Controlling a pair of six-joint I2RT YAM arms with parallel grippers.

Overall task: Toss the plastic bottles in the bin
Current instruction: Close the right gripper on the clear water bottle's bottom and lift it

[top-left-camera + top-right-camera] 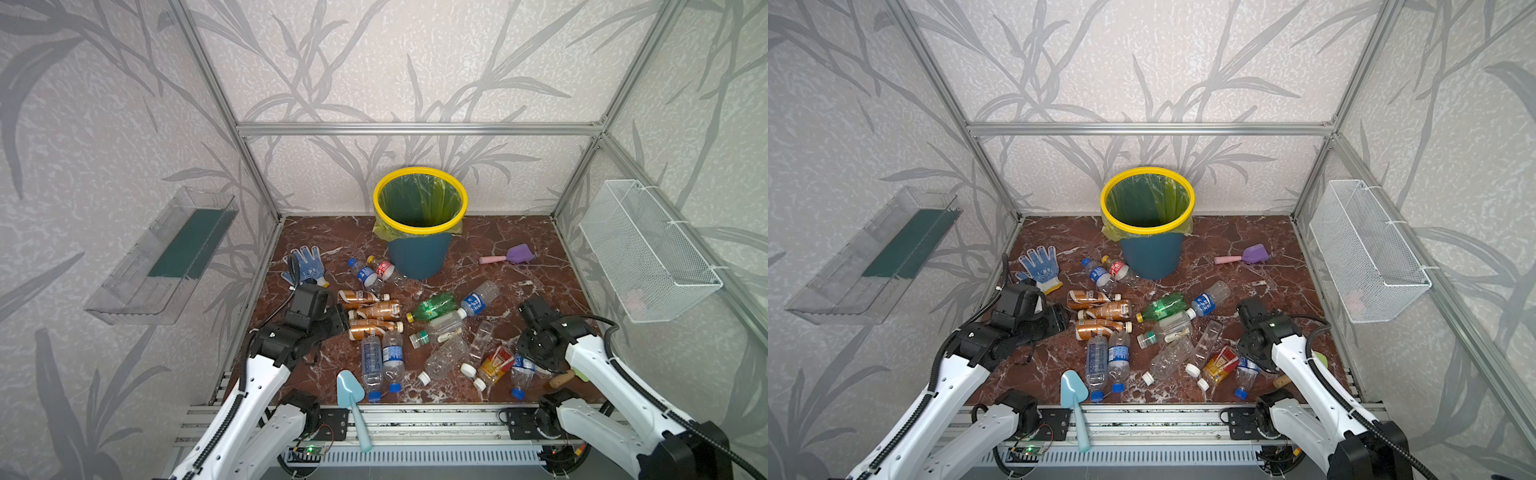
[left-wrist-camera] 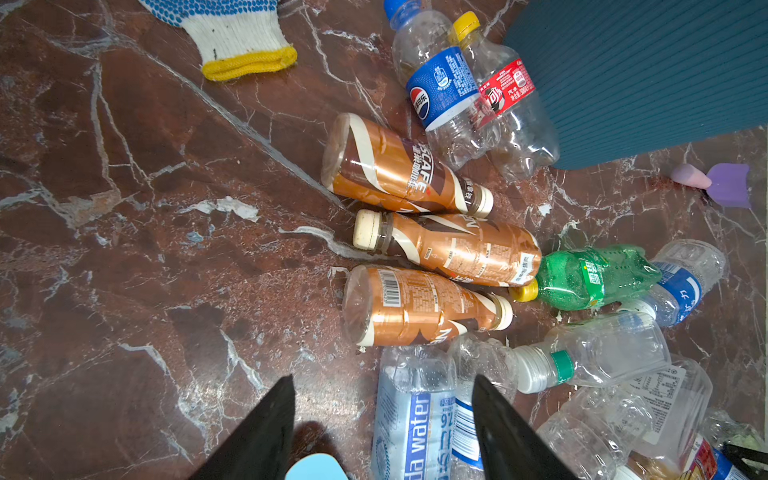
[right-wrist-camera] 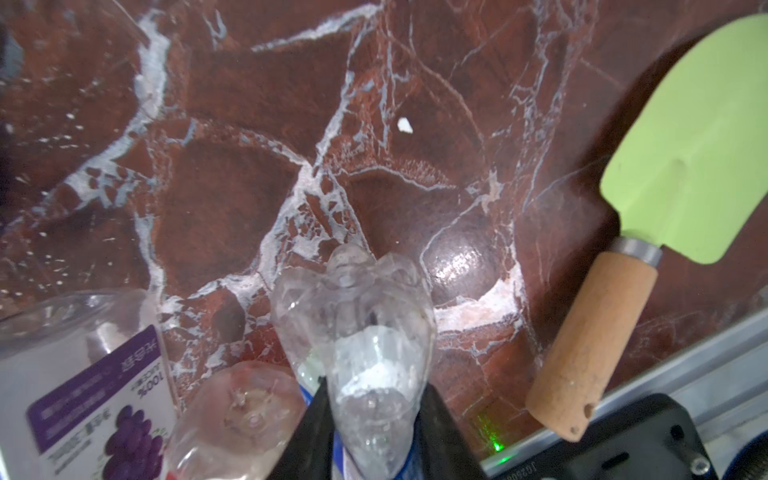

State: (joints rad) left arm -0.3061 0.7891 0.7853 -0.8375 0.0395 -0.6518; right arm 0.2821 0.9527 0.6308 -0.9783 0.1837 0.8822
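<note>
In front of 1 bin (image 1: 419,257), 14 bottles (image 1: 444,357) lie on the bench (image 1: 498,241), including 3 brown bottles (image 1: 376,309) and 1 green bottle (image 1: 432,306). Right gripper (image 3: 376,386) clenched on 1 clear bottle (image 3: 353,316); left gripper (image 2: 382,378) released.

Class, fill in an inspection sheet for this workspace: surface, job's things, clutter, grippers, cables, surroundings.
Surface: red-brown marbled tabletop.
Job's things: plastic bottles lying scattered; bin upright at the back, no bottle seen inside.
Clutter: glove, purple scoop, blue scoop, green trowel.
Grippers: left gripper open, empty; right gripper shut on the clear bottle.
Cables: black cable along each arm.
Surroundings: clear tray and wire basket on the side walls.
</note>
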